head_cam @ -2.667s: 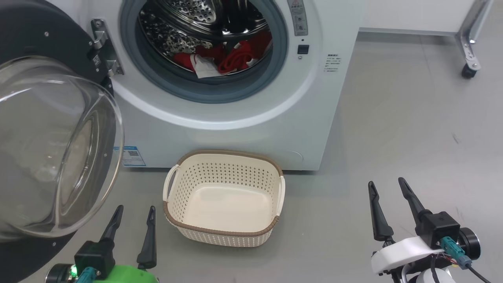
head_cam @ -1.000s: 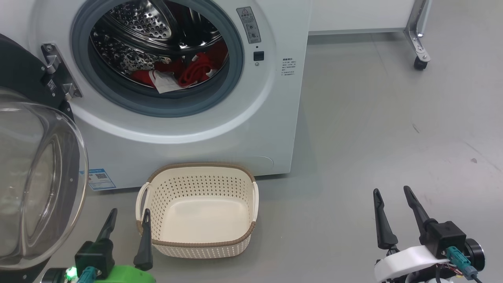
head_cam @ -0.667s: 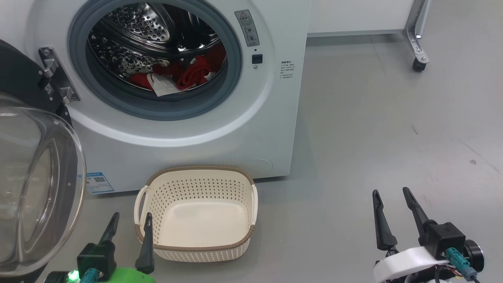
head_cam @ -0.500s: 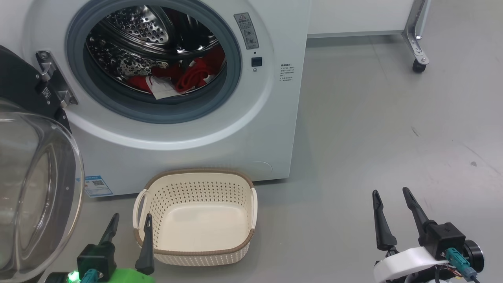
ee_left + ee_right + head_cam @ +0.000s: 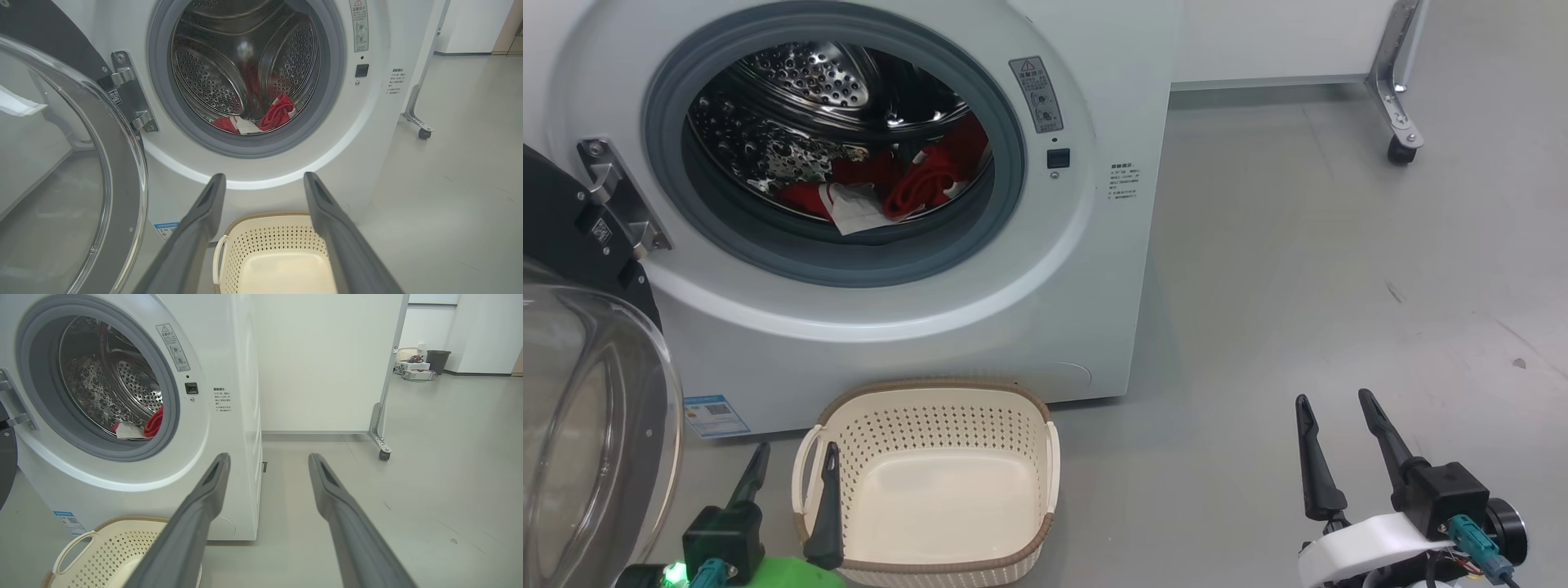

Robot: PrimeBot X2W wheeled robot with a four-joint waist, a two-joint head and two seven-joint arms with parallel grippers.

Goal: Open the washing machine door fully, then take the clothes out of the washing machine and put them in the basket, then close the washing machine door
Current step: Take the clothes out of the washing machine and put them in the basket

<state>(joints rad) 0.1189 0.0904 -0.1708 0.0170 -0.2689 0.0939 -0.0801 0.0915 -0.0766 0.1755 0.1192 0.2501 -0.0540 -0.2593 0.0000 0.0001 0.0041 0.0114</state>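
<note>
The white washing machine point(image 5: 980, 318) stands with its black door point(image 5: 572, 425) swung open to the left, glass bowl bulging toward me. Red and white clothes point(image 5: 882, 192) lie low in the steel drum, also seen as clothes point(image 5: 261, 120) and clothes point(image 5: 141, 426). The cream basket point(image 5: 931, 392) sits on the floor before the machine, with nothing in it. My left gripper point(image 5: 792, 459) is open at the basket's left rim. My right gripper point(image 5: 1331, 412) is open over bare floor at the lower right. The basket point(image 5: 261, 232) lies below my left fingers point(image 5: 204, 212).
A white partition on a metal leg with a caster point(image 5: 1401, 151) stands at the back right. Grey floor point(image 5: 1298, 269) spreads to the right of the machine. A bin and boxes point(image 5: 423, 363) sit far off in the right wrist view.
The head camera has shifted, so machine and basket sit lower and slightly left in the picture. Both grippers stay open in the same places.
</note>
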